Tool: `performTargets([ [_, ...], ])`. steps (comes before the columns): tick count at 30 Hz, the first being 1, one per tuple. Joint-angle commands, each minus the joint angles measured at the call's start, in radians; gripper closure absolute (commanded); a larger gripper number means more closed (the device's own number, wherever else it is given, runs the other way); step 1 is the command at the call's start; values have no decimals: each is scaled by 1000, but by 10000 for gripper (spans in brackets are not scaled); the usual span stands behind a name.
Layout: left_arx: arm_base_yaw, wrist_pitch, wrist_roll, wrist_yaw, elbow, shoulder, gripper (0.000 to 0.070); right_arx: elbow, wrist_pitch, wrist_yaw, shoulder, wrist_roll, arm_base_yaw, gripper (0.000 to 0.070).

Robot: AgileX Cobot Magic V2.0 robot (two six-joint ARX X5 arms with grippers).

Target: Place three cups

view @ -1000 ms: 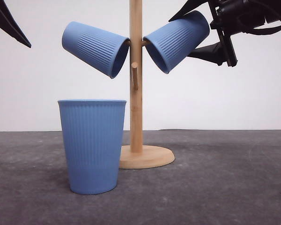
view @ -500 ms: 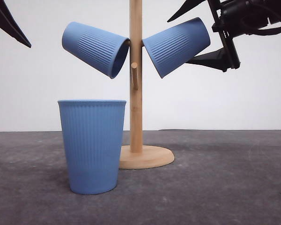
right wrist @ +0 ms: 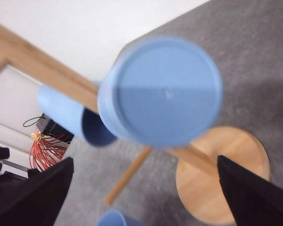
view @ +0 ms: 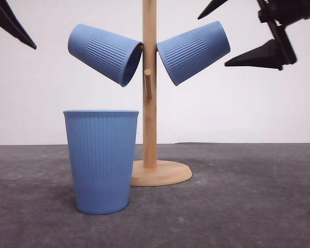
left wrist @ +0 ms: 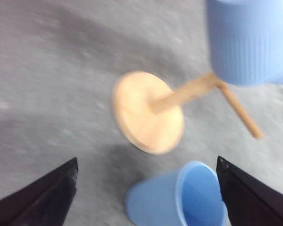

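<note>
Two light-blue ribbed tapered cups are found hung on the pale wooden cup stand (view: 150, 82), each slipped mouth-first over an upward-slanting peg so that its own weight seats it against the post. The left hung cup (view: 104, 53) is tilted with its flat bottom up and to the left; the right hung cup (view: 194, 51) mirrors it, its round bottom facing the right arm's wrist camera (right wrist: 165, 92). A third identical cup (view: 102, 160) is set upright on the dark grey bench (view: 248, 196), just in front of and to the left of the stand's round wooden base (view: 163, 173), mouth open upward. One short peg (view: 148, 82) on the near side of the post is seen bare and is judged to be the place meant for it.

The right end effector (view: 248, 33) is held beyond the right hung cup's bottom, its black fingers spread wide and clear of the cup, gripping nothing. The left end effector (left wrist: 146, 190) is poised high at the left, fingers spread and empty, with the upright cup seen between them below; it is judged well placed to descend on that cup.
</note>
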Motion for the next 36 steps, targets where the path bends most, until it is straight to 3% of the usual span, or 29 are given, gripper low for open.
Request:
performTargets([
  [1, -2, -6, -8, 21, 15, 5, 153, -23, -18, 6, -21, -29, 1, 80],
  [7, -51, -92, -11, 14, 69, 7, 152, -94, -174, 20, -123, -120, 0, 80],
  [10, -97, -141, -11, -35, 104, 21, 152, -96, -261, 22, -159, -175, 0, 81],
  [15, -198, -202, -16, -108, 147, 79, 152, -96, -327, 43, -205, -206, 0, 81],
  [25, -412, -227, -47, -281, 214, 293, 155, -96, -453, 77, -274, -281, 0, 81],
  [33, -486, -229, -53, -336, 266, 498, 158, -96, -548, 102, -330, -331, 0, 81],
  [36, -498, -229, -53, -346, 283, 556, 228, -96, -602, 105, -361, -364, 0, 80],
])
